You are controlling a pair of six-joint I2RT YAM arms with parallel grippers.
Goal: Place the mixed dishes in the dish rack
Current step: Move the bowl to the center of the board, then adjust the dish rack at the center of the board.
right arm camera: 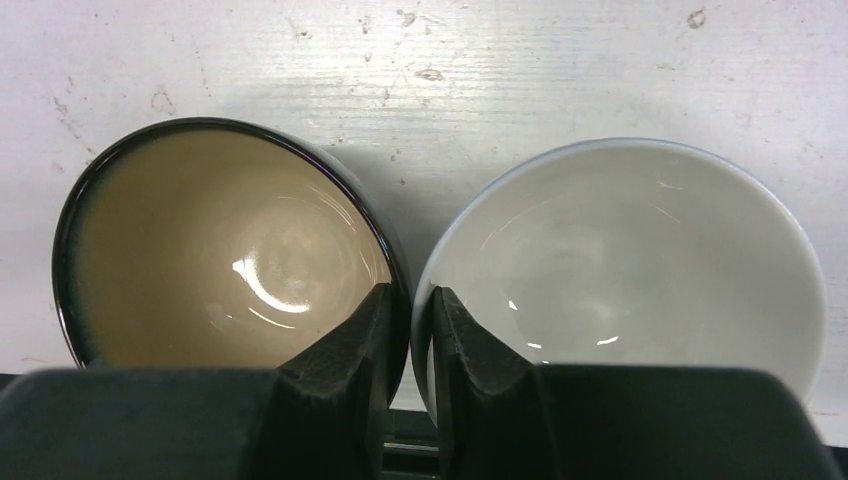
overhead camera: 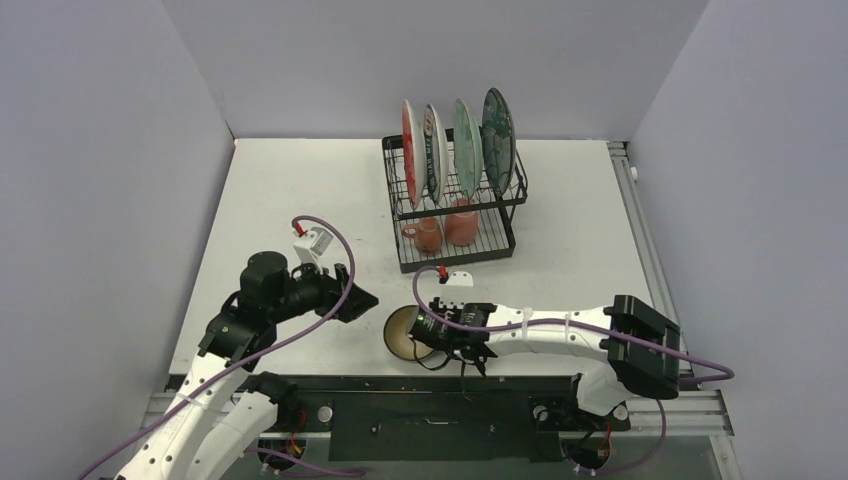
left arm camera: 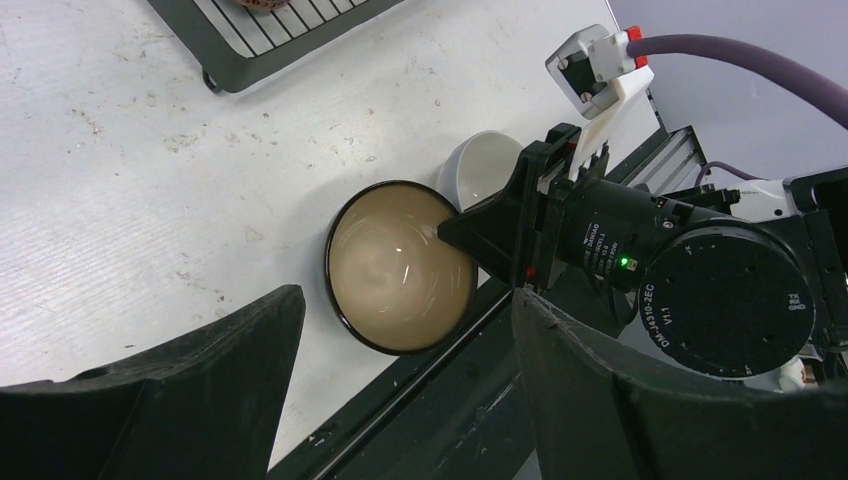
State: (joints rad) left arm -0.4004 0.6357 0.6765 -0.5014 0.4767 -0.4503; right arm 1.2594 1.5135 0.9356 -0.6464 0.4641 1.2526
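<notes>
Two bowls sit side by side on the worktop directly under the right gripper. They are the brown bowl to its left and the small white bowl to its right, with their rims touching or nearly so. One finger reaches down inside the brown bowl's wall and the other dips inside the white bowl's edge. Both neighbouring rims lie in the narrow slit between the fingers. I cannot tell whether the fingers actually press on either rim.

The left gripper has its fingers spread wide with nothing between them. The brown bowl lies just ahead of it, and the white bowl is beyond that.

Well ahead of both grippers stands the dish rack. Its upper slots hold four upright plates: the red-orange plate, the white plate, the light green plate and the dark teal plate. On the lower tray a mug stands beside a taller mug, both pinkish from above.
</notes>
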